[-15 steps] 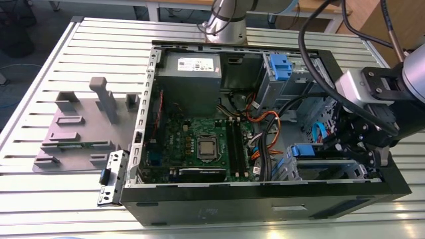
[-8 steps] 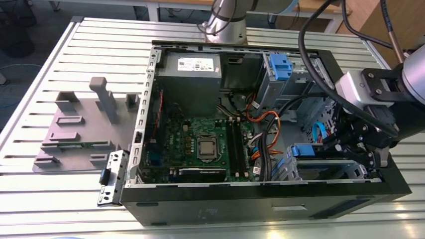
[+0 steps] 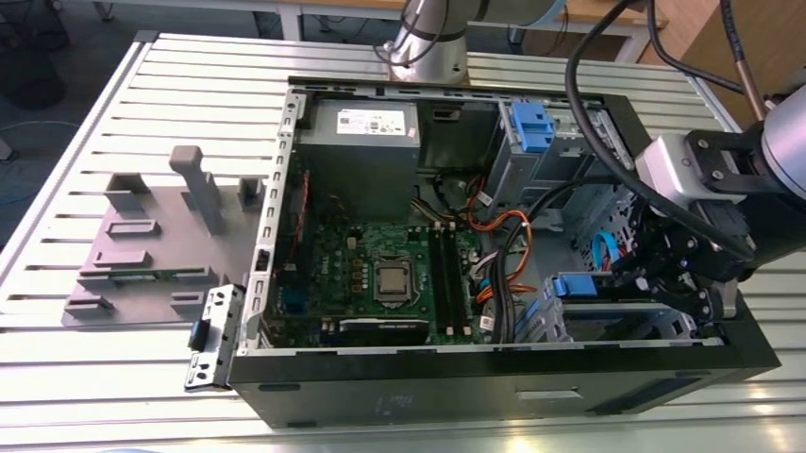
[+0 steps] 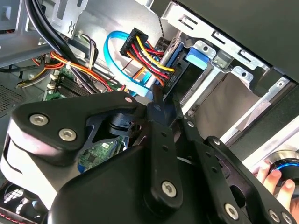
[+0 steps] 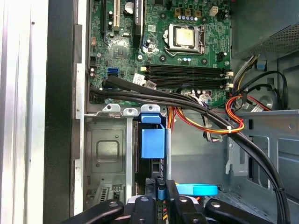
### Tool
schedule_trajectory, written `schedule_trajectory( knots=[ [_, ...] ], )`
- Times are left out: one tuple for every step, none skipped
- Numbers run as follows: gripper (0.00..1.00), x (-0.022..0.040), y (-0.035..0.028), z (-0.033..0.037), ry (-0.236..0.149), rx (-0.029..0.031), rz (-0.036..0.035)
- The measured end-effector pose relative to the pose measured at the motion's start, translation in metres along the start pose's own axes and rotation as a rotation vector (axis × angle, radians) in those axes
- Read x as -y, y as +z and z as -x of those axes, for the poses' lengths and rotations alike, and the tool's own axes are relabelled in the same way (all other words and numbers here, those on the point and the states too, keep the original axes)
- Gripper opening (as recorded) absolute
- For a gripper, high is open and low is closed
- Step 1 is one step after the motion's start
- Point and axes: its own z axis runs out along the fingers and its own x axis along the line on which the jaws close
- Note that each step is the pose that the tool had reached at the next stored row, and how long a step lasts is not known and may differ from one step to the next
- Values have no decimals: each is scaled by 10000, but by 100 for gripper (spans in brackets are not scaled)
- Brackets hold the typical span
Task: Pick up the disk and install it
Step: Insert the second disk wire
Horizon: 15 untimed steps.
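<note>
The flat silver disk with blue plastic rails (image 5: pixel 153 143) stands on edge in the grey metal drive cage (image 5: pixel 105 154), low centre in the first wrist view. Its long axis runs straight toward the gripper (image 5: pixel 161 192). The fingers (image 5: pixel 171 190) sit nearly together, at the disk's dark end. Thick black cables (image 5: pixel 187 99) cross just beyond the cage.

The disk (image 5: pixel 153 142) stands on edge inside the drive cage (image 5: pixel 105 154), blue rail showing.
</note>
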Motion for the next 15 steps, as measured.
schedule_trajectory(
  knots=[
    [24,0,0,0,0,-1,0],
    [24,0,0,0,0,0,0],
    [24,0,0,0,0,-1,0],
    [24,0,0,0,0,-1,0],
    [24,0,-6,1,-1,8,0],
    [24,-1,-18,3,-1,22,0],
    [24,-2,-38,6,-2,42,0],
    [24,-3,-63,10,-3,70,0],
    [24,-4,-89,14,-5,103,1],
    [24,-5,-104,16,-6,134,1],
    [24,-5,-110,17,-7,161,1],
    [24,-5,-113,17,-9,193,1],
    [24,-5,-113,16,-10,229,2],
    [24,-5,-114,16,-12,258,2],
    [24,-5,-114,16,-13,279,2]
  ],
)
